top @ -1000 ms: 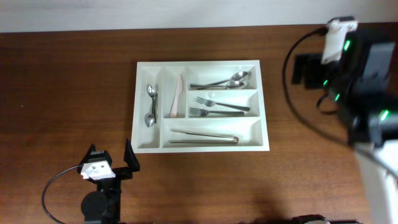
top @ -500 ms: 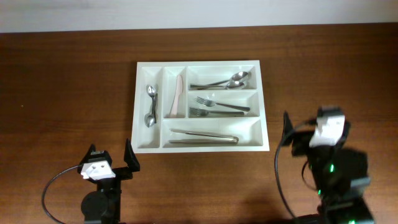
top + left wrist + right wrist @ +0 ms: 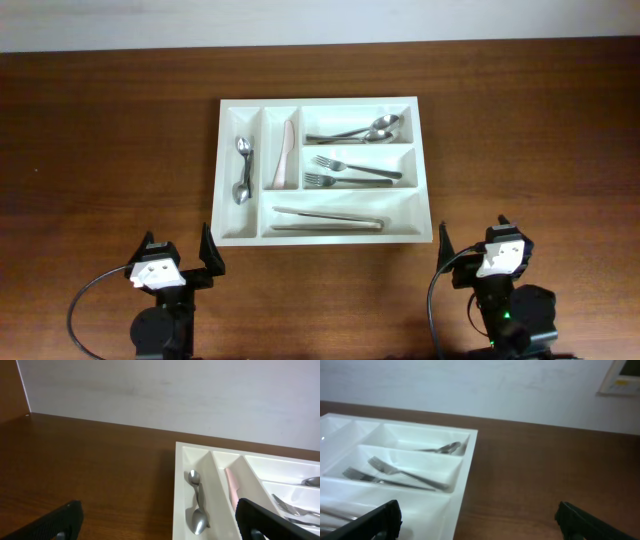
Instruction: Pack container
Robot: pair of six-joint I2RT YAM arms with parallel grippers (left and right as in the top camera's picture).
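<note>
The brown worktop point(image 3: 100, 130) carries the white container point(image 3: 320, 101) just ahead of both tools, its near corners in front of the left tool point(image 3: 178, 238) and the right tool point(image 3: 472, 235). Both tools are released, jaws spread wide and empty. Inside, tongs point(image 3: 328, 219) lie nearest the tools, forks point(image 3: 350, 171) and spoons point(image 3: 365, 131) beyond; a pale knife point(image 3: 286, 155) and small spoons point(image 3: 241, 170) lie ahead of the left tool.

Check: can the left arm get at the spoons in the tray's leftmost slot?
Likely yes: the left gripper, open and empty, sits just short of the tray, and the spoons lie uncovered in it.
</note>
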